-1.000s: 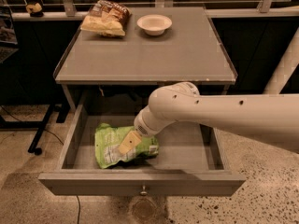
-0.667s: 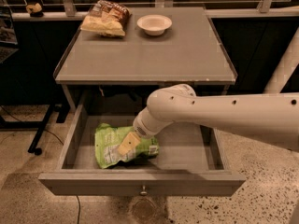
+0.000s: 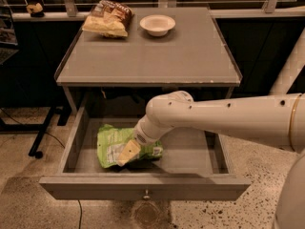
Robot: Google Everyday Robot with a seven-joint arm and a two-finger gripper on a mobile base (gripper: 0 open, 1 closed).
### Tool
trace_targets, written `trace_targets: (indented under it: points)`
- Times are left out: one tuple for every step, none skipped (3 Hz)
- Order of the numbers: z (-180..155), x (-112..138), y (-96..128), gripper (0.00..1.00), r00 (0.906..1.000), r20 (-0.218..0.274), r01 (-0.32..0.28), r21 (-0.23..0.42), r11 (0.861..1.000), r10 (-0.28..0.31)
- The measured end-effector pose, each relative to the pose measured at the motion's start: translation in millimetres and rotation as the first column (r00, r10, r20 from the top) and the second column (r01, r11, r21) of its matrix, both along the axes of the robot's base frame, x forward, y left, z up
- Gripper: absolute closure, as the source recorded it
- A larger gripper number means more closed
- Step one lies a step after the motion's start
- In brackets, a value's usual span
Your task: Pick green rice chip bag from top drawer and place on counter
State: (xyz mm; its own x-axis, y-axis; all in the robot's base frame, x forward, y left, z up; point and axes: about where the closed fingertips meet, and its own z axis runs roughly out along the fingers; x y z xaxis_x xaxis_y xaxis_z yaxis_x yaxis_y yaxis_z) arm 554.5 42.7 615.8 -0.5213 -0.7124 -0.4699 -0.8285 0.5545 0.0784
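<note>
The green rice chip bag (image 3: pixel 112 144) lies flat in the open top drawer (image 3: pixel 143 187), left of middle, its white label panel up. My gripper (image 3: pixel 127 152) reaches down into the drawer from the right on a thick cream arm and sits right on the bag's middle, its pale fingers touching the label area. The counter (image 3: pixel 152 56) is the grey top above the drawer.
On the counter's far edge lie a brown-and-yellow chip bag (image 3: pixel 107 19) and a white bowl (image 3: pixel 157 24). The drawer front has a small metal knob (image 3: pixel 146 193). A black stand leg (image 3: pixel 40 137) stands on the speckled floor at the left.
The arm has shifted only slightly; the gripper stays on the bag, which lies in the same place in the drawer.
</note>
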Motion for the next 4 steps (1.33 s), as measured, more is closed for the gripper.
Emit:
trace_targets:
  points:
    - [-10.1, -5.3, 6.9, 0.19, 0.9993, -0.023, -0.030, -0.014, 0.999, 0.029]
    - [-10.1, -5.4, 6.9, 0.42, 0.9993, -0.024, -0.030, -0.014, 0.999, 0.029]
    - [-10.1, -5.4, 7.0, 0.65, 0.9993, -0.024, -0.030, -0.014, 0.999, 0.029]
    - [-10.1, -5.4, 7.0, 0.89, 0.9993, -0.024, -0.030, -0.014, 0.999, 0.029]
